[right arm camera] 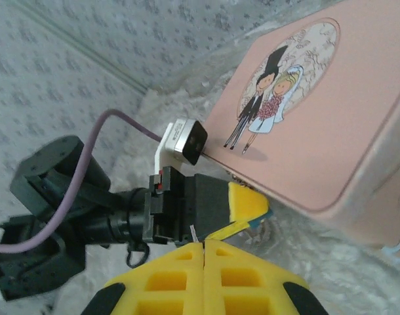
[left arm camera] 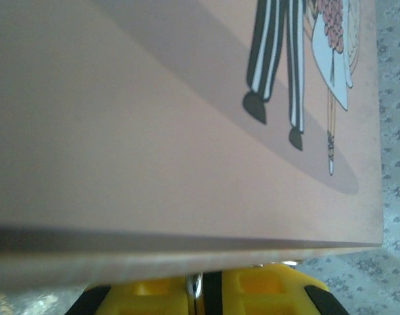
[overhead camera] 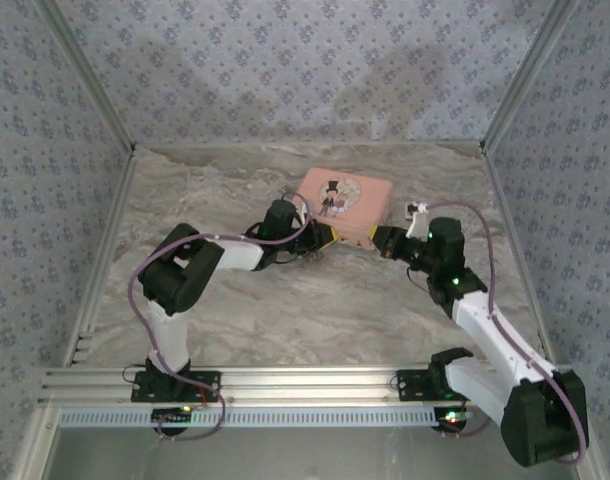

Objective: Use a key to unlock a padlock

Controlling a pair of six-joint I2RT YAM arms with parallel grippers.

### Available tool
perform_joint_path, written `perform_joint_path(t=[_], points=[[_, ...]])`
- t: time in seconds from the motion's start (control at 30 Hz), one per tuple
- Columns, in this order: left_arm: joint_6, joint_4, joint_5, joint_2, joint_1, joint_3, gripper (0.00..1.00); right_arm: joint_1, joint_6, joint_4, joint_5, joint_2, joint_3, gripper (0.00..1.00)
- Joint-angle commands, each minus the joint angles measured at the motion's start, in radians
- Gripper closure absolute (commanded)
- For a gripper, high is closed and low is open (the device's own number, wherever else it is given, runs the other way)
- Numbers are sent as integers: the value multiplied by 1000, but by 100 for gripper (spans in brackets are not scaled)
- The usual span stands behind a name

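1. Low in the overhead frame, both arms are bolted at the near edge of the tabletop (overhead camera: 285,320).
   - The left arm (overhead camera: 185,275) rises from lower left, folds at its elbow and reaches right.
   - The left pincer (overhead camera: 330,238) sits at the near left corner of the pink box (overhead camera: 370,195) in the upper middle.
   - The right arm (overhead camera: 485,330) comes up from lower right and leans left.
   - The right pincer (overhead camera: 378,240) is just beside the box's near right corner, facing the left one.
   - The box's lid is down, so its contents are hidden.
   - From this height I cannot tell how far either pincer is parted.

2. Across the left wrist view, the box (left arm camera: 154,131) lid spreads over most of the frame, with cartoon legs at upper right.
   - At the bottom edge the left pincer (left arm camera: 201,289) is narrow, its yellow fingers (left arm camera: 154,292) nipping a silver metal piece (left arm camera: 194,286) just under the box's rim.
   - Whether that piece is the key or part of the padlock cannot be told.

3. Along the bottom of the right wrist view, the right pincer (right arm camera: 203,252) has its yellow fingers pressed together.
   - A thin pale sliver (right arm camera: 192,231) stands at the seam, too small to identify.
   - The left pincer (right arm camera: 256,210) is at centre, its tip just under the box (right arm camera: 331,131) at upper right.
   - The box lid, with its bride-and-groom picture, is down.
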State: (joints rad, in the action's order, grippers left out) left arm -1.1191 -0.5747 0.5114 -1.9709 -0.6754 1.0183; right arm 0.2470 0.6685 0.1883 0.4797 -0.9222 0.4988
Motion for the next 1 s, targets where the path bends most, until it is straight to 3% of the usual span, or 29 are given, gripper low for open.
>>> perform_joint_path(t=[0.0,0.2,0.43,0.97], points=[[-181,-29,-6,-7,-19,-26,99,24,180,181,-81,48,-118,100],[-225,-80,-39,-10,-31,-23,99,110,306,371,-233,41,-279,100],[-263,-145,-29,-24,-32,-30,99,138,425,520,-335,-68,-336,100],[-290,-254,-4,-39,-32,-55,99,178,589,972,-291,-489,-298,100]])
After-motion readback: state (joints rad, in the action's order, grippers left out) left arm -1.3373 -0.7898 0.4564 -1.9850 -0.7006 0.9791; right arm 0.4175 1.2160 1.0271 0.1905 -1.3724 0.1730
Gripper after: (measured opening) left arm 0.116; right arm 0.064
